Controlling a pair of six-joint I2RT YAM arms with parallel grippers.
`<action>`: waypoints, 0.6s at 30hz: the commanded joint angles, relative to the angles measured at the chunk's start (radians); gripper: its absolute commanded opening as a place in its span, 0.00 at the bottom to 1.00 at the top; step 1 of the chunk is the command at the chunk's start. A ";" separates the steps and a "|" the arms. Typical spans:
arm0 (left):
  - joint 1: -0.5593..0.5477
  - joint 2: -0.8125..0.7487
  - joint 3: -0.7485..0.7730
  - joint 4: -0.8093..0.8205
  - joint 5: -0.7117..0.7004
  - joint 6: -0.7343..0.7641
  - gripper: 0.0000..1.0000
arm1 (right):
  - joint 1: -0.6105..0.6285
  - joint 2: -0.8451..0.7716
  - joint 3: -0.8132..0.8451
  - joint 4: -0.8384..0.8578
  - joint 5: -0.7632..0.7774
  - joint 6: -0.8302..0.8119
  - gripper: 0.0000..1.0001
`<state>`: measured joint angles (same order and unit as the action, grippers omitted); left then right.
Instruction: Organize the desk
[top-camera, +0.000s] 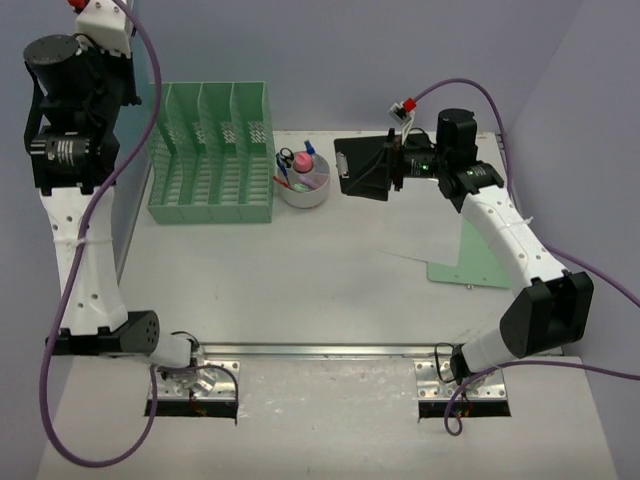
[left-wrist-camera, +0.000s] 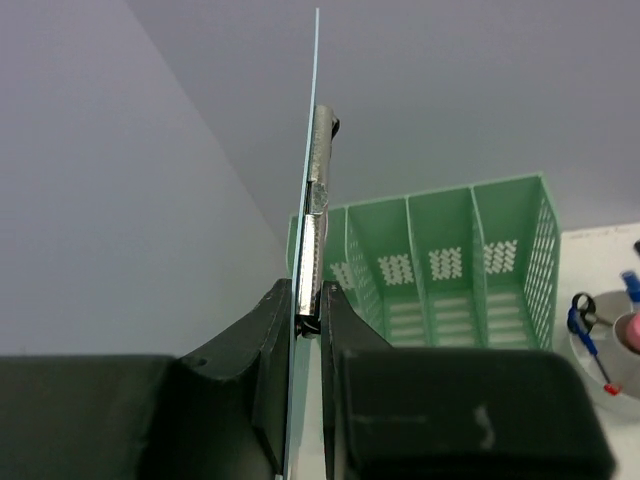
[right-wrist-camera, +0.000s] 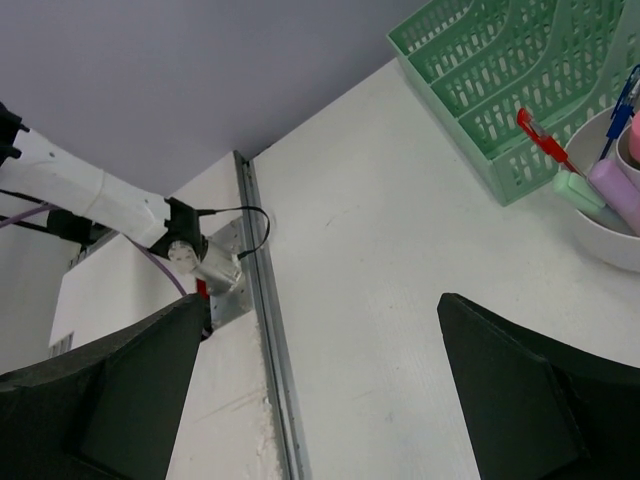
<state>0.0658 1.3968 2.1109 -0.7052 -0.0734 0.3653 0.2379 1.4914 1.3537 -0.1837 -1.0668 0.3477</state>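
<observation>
- The desk (top-camera: 300, 290) fills the middle of the top view, between the two arm bases and the lavender walls. Most of its surface is bare.
- At the back left stands a mint-green file rack (top-camera: 212, 155). I can make out nothing in its slots.
- Just right of the rack sits a round white tub (top-camera: 300, 203) holding pens and scissors.
- A green sheet (top-camera: 470, 270) lies flat and loose beside the right arm.
- The left gripper (left-wrist-camera: 308, 300) is raised high over the rack's left end, its jaws pinched narrow on a thin clipboard (left-wrist-camera: 320, 180) held upright and edge-on.
- The right gripper (right-wrist-camera: 325, 300) hovers near the tub, its jaws wide with nothing between them.
- Judged from this, the tidying is partly done: the clipboard is not yet filed, and the green sheet remains.
</observation>
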 joint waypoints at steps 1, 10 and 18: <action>0.123 0.056 0.171 -0.043 0.162 -0.012 0.00 | 0.000 -0.031 -0.013 0.009 -0.022 -0.039 0.99; 0.316 0.137 0.143 -0.066 0.368 -0.081 0.00 | 0.000 -0.016 -0.022 0.012 -0.030 -0.047 0.99; 0.374 0.119 0.115 -0.043 0.434 -0.095 0.00 | 0.000 0.006 -0.027 0.035 -0.032 -0.020 0.99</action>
<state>0.4252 1.5539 2.1910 -0.8352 0.3023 0.2825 0.2379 1.4914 1.3270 -0.1955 -1.0821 0.3187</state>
